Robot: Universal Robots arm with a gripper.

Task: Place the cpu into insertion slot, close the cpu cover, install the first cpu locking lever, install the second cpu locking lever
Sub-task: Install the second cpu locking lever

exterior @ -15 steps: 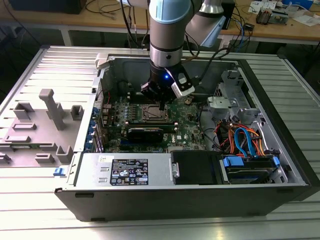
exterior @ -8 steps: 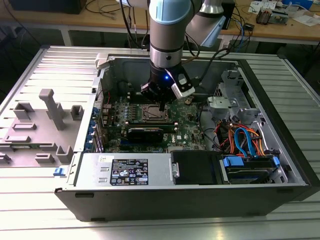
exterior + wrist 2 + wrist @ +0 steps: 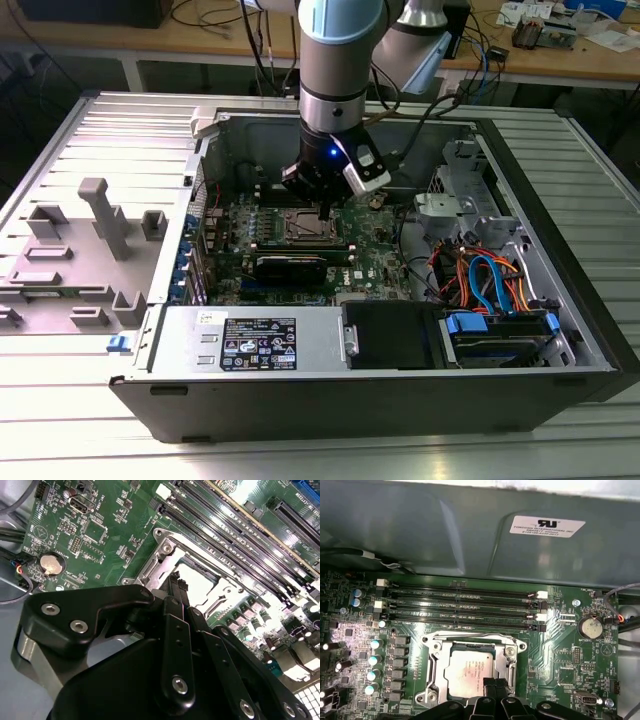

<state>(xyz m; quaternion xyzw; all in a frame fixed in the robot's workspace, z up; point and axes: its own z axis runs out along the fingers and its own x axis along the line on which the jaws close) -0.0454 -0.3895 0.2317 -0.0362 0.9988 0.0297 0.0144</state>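
The cpu (image 3: 470,672), a silver-grey square chip, lies flat in the insertion slot (image 3: 436,680) on the green motherboard. The cpu cover (image 3: 472,646), a silver frame with a large window, lies down around the chip. My gripper (image 3: 495,684) hangs just above the chip's edge, its black fingertips (image 3: 490,686) pressed together and holding nothing. In the second wrist view the gripper (image 3: 178,582) stands over the socket's rim, with the bright cpu (image 3: 200,587) beside it. In the exterior view the gripper (image 3: 325,208) is inside the open computer case, above the insertion slot (image 3: 303,226).
Long memory slots (image 3: 465,605) run beside the socket, with a coin battery (image 3: 592,627) nearby. A black expansion card (image 3: 290,265), a power supply (image 3: 250,345) and bundled cables (image 3: 490,280) crowd the case. A grey fixture (image 3: 100,220) sits at the exterior view's left.
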